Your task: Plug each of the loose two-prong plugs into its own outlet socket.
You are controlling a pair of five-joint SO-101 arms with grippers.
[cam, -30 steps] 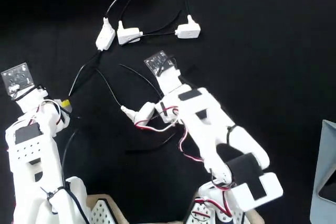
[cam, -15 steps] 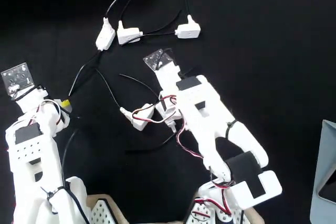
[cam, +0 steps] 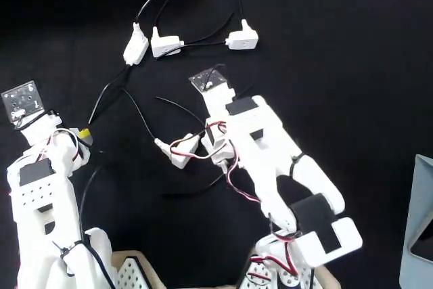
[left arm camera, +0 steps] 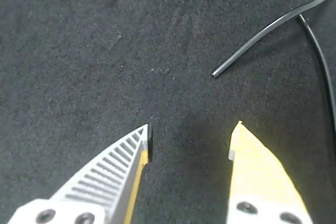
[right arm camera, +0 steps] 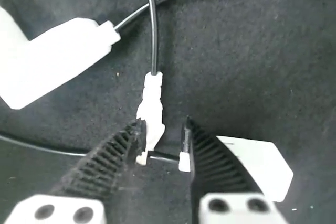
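A small white two-prong plug (right arm camera: pixel 150 109) on a black cable lies on the black cloth; from above the plug (cam: pixel 162 144) sits mid-table. My right gripper (right arm camera: pixel 161 153) straddles its near end with black fingers. One finger touches the plug, and a narrow gap remains at the other, so it is open. The right arm (cam: pixel 250 140) leans over that spot. Three white outlet sockets (cam: pixel 135 47) (cam: pixel 166 45) (cam: pixel 242 39) lie at the back. My left gripper (left arm camera: pixel 192 129) hangs open over bare cloth, and its yellow fingertip (cam: pixel 84 135) shows at the table's left.
Two larger white blocks (right arm camera: pixel 52 61) (right arm camera: pixel 257 166) flank the plug, one with a cable attached. Loose black cables (cam: pixel 111 93) cross the cloth between the arms. A cut cable end (left arm camera: pixel 215 74) lies ahead of the left gripper. A grey box (cam: pixel 419 228) stands at the right edge.
The right arm has swung slightly and shifted toward the plug; the white piece beside the plug moved a little nearer the front. The left arm stays still.
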